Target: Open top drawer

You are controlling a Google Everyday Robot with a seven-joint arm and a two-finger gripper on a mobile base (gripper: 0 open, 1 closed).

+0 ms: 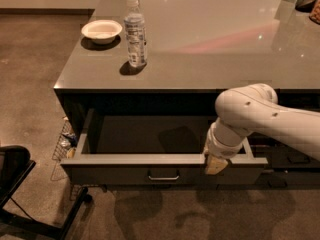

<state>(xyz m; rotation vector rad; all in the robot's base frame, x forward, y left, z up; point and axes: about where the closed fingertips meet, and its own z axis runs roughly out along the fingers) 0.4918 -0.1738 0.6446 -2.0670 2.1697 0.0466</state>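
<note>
The top drawer (125, 173) is a wide dark grey drawer under the counter, pulled well out toward me, with a smooth grey inside and a small metal bar handle (163, 176) at the middle of its front. My gripper (216, 164) hangs from the white arm (260, 119) at the drawer's front rim, to the right of the handle, its tan tip over the front panel's top edge.
A white bowl (101, 31) and a clear water bottle (135, 33) stand on the grey counter (210, 39) near its left end. A black chair base (20, 194) is on the floor at lower left. A wire basket (62, 144) sits beside the cabinet's left side.
</note>
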